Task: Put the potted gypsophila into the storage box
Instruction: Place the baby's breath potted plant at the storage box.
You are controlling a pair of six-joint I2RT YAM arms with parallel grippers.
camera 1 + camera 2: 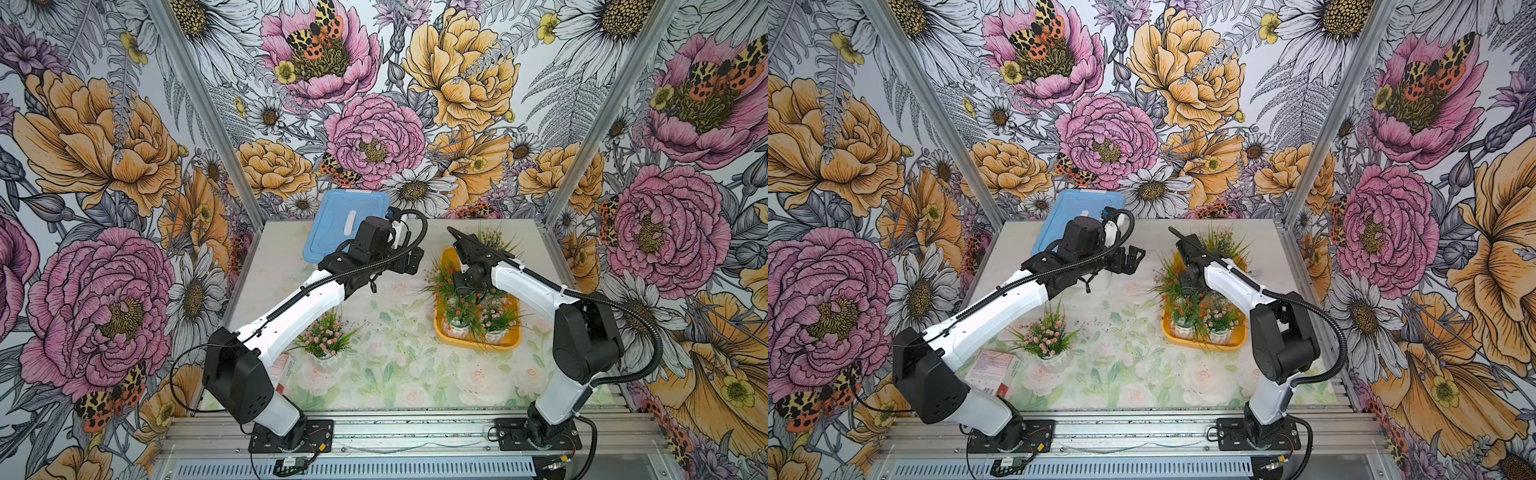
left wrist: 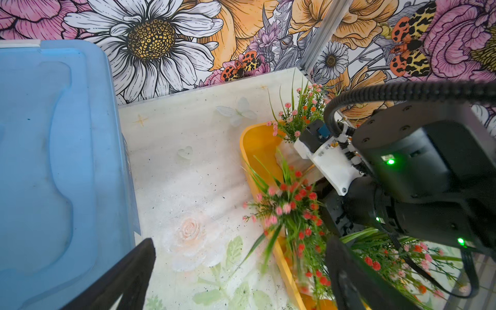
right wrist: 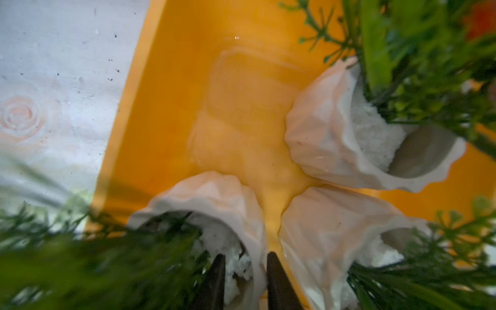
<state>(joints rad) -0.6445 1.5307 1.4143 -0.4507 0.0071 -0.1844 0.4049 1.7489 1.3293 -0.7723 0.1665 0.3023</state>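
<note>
With the far wall as 12 o'clock, the storage box point(image 1: 478, 347) lies on the table point(image 1: 395, 374) at about 3 o'clock, its long side running 12 to 6. Several potted gypsophila point(image 1: 457, 320) with green sprigs and small red and pink flowers stand in it, some at its 6 o'clock end and one at its 12 o'clock end.

The right claw point(image 3: 246, 256) reaches down into the box near its 9 o'clock wall, among the sprigs. In the right wrist view its two dark fingers point(image 3: 280, 284) straddle the wall of a white ribbed pot point(image 3: 214, 204). One finger is inside the mouth over the white filling, the other outside. They stand narrowly parted, with a sliver of filling showing between the inner finger and the wall, so the pot is not pinched. That pot sits inside the box. A second pot point(image 3: 330, 228) stands just beside it, nearly touching. A third pot point(image 3: 322, 134) leans, its filling heaped to one side of its mouth.

A lone pot point(image 1: 324, 338) of pink-flowered gypsophila stands on the table at about 8 o'clock, well apart from the box.

The left claw point(image 1: 1128, 259) hovers over the table's 12 o'clock half, between the blue-lidded box point(image 1: 345, 224) at 11 o'clock and the storage box. It is spread wide and holds nothing. A paper packet point(image 1: 994, 368) lies at 7 o'clock.
</note>
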